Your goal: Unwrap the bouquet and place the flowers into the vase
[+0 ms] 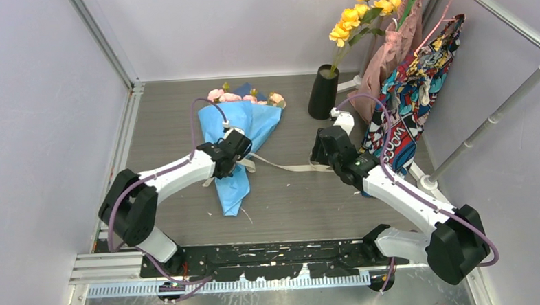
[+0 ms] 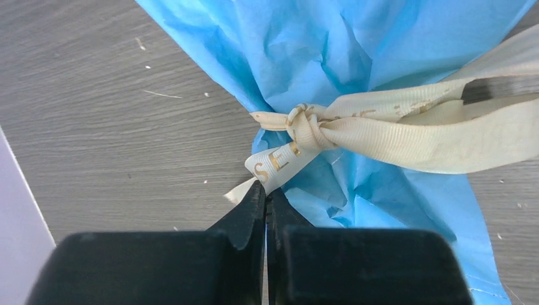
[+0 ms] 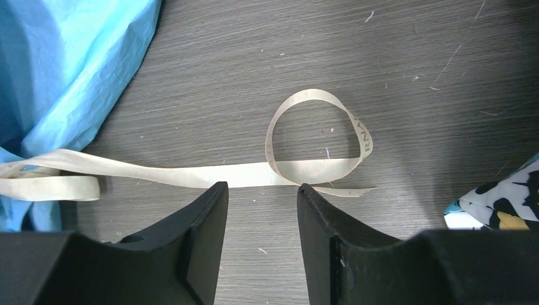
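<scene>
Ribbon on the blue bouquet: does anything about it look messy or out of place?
The ribbon is half undone: one long tail trails off the bouquet across the table and curls into a loop by the right gripper. Its knot is still tied, with the left gripper pinching a short end.

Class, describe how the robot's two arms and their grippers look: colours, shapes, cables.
Both the left arm and right arm have white links, bulky black joints and a looping purple cable. The left gripper and right gripper have matte black, wedge-shaped fingers.
</scene>
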Available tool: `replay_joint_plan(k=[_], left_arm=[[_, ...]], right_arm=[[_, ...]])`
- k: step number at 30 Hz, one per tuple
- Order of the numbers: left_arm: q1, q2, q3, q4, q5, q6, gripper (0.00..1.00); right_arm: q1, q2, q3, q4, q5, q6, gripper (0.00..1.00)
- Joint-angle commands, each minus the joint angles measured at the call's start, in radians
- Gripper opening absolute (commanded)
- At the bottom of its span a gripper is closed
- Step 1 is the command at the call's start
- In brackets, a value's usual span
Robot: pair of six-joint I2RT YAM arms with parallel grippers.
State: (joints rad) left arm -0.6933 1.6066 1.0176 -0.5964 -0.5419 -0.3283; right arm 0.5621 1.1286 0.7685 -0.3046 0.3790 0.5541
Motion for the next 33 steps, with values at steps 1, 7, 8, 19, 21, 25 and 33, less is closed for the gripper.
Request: replay_joint_plan(k=[1, 7, 8, 19, 21, 25, 33], left_arm=[[-0.011, -0.119, 0.073, -0.04, -0.067, 0.011, 0.0], [-0.011, -0.166, 0.085, -0.067, -0.086, 0.016, 0.33], [-0.011, -0.164, 0.086, -0.081, -0.081, 0.01, 0.48], [-0.009, -0.101, 0.08, -0.2, -0.073, -0.091, 0.79], [-0.006, -0.086, 0.075, -0.206, -0.062, -0.107, 0.77], [-0.005, -0.067, 0.069, -0.218, -0.076, -0.116, 0.75], [0.006, -0.042, 0.059, -0.223, -0.101, -0.115, 0.73]], right_arm=[[0.005, 0.016, 0.008, 0.062, -0.014, 0.015, 0.49], [0.005, 0.021, 0.006, 0.068, -0.019, 0.019, 0.49], [0.005, 0.02, 0.006, 0.067, -0.017, 0.018, 0.5], [0.005, 0.014, -0.004, 0.068, -0.015, 0.018, 0.49], [0.005, 0.017, -0.006, 0.071, -0.016, 0.018, 0.49], [0.005, 0.023, -0.012, 0.076, -0.02, 0.018, 0.49], [0.005, 0.03, -0.022, 0.084, -0.017, 0.018, 0.5]])
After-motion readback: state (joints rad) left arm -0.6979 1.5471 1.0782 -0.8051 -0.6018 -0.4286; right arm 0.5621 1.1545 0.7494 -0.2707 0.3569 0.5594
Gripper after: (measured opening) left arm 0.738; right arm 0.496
